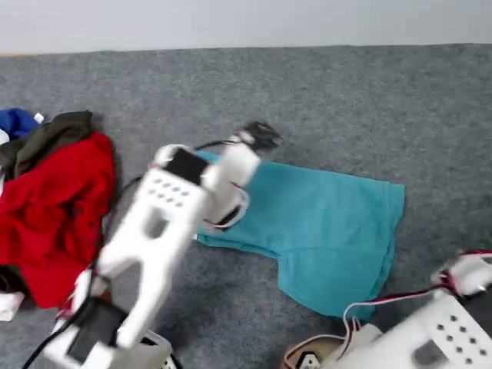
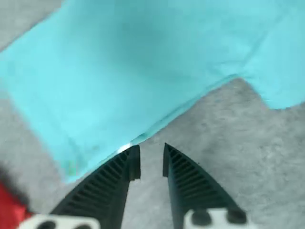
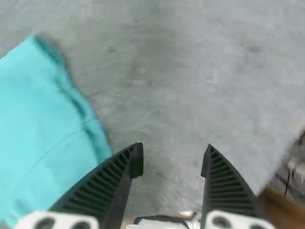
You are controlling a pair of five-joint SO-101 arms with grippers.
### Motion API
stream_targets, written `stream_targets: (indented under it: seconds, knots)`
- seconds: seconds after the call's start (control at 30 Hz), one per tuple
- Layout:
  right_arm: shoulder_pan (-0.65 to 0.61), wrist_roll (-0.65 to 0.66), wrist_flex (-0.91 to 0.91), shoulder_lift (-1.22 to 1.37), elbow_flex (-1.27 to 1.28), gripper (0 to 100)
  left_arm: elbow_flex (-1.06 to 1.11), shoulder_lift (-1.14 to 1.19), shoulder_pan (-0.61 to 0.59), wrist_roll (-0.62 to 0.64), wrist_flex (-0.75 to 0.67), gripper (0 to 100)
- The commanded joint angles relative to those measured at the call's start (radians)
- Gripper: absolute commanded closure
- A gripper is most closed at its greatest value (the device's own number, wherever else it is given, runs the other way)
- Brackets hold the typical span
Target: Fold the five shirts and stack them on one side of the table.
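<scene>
A teal shirt (image 1: 323, 223) lies spread flat on the grey felt table, a little right of centre. My left gripper (image 2: 151, 160) hovers over the shirt's edge (image 2: 143, 62) near its left end, fingers slightly open with nothing between them. In the high view that gripper (image 1: 257, 138) is over the shirt's left end. My right gripper (image 3: 174, 160) is open over bare felt just beside the teal shirt (image 3: 38, 143); from above it (image 1: 469, 273) sits at the right edge of the table.
A loose pile of unfolded shirts sits at the table's left side: a red one (image 1: 54, 207), a dark olive one (image 1: 46, 138) and a blue one (image 1: 15, 121). Grey felt (image 1: 346, 100) stretches behind the teal shirt. A wooden edge (image 3: 281, 205) borders the felt.
</scene>
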Motion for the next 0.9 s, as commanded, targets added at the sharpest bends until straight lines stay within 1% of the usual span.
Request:
stream_targets:
  seconds: [0.0,0.23,0.4,0.6,0.87]
  knots:
    - [0.165,0.015,0.041,-0.022,-0.068,78.6,-0.096,0.101,0.107,-0.052,-0.012,90]
    - [0.432,0.218,0.033,-0.022,-0.080,78.6,-0.120,0.242,0.267,-0.210,-0.020,90]
    - [0.568,0.338,0.036,-0.022,-0.078,78.6,-0.143,0.285,0.344,-0.334,-0.020,89]
    - [0.618,0.399,0.042,-0.021,-0.077,78.6,-0.214,0.351,0.399,-0.405,-0.018,80]
    - [0.610,0.394,0.045,-0.022,-0.077,78.6,-0.246,0.451,0.407,-0.575,-0.018,79]
